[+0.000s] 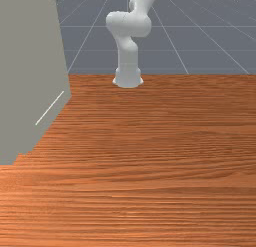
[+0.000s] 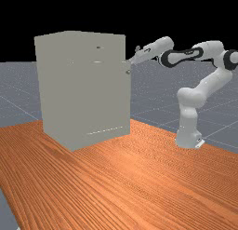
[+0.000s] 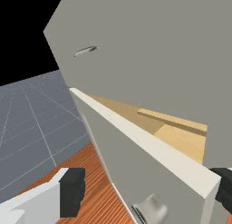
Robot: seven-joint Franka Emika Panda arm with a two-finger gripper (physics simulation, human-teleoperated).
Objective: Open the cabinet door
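The cabinet door (image 3: 131,173) is partly open; the gripper (image 2: 132,62) has its fingers (image 3: 72,192) wide apart, with the door between.

A simulated space, by its grey floor (image 2: 18,91) ruled with grid lines, black backdrop (image 2: 153,10) and wooden worktop (image 2: 116,182).

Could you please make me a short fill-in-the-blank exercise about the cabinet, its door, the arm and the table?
The door of the cabinet stands partly ____.
In the far view, the arm stands to the cabinet's ____.
The fingertips of the gripper are ____ in colour.
The table is made of orange-brown ____.

Missing words: open; right; black; wood.
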